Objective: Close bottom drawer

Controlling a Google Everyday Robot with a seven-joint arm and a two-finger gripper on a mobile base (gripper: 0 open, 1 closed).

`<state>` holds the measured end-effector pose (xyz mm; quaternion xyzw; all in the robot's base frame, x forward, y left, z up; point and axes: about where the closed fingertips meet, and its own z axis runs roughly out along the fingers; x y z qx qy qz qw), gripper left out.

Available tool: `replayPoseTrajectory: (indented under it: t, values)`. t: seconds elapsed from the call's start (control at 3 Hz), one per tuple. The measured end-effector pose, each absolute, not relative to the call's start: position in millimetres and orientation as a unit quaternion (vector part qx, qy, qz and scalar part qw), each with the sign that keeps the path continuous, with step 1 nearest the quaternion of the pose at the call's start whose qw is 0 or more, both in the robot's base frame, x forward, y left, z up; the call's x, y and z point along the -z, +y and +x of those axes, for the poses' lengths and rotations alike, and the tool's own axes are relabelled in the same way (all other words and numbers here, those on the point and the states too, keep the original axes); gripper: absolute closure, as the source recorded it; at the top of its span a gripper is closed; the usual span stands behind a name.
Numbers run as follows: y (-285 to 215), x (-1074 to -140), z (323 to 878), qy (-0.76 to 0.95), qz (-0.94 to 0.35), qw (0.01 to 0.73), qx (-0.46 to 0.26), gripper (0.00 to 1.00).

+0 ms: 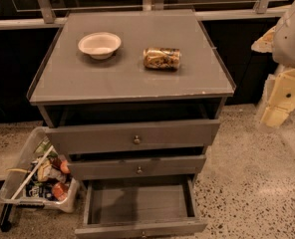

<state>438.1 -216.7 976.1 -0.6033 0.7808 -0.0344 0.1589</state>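
The grey cabinet [132, 78] has three drawers. The bottom drawer [140, 228] is pulled far out towards me, showing its plain grey tray, with nothing in it, and a small round knob [143, 234] at the frame's lower edge. The middle drawer [137, 167] and the top drawer [132, 136] each stand slightly out. My gripper [277, 108], cream-coloured under a white arm, hangs at the right edge of the view, higher than the cabinet top. It is well to the right of the cabinet and touches nothing.
A white bowl [99, 44] and a can lying on its side [162, 58] rest on the cabinet top. A clear plastic bin of snack packets [35, 176] sits on the floor left of the drawers. Speckled floor [247, 183] lies to the right.
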Motion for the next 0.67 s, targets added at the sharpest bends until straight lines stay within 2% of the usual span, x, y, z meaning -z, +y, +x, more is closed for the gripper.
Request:
replayPoseTrajectory:
  t: [0.67]
  values:
    - [-213, -964, 432, 0.777, -0.606, 0.168, 0.034, 0.00]
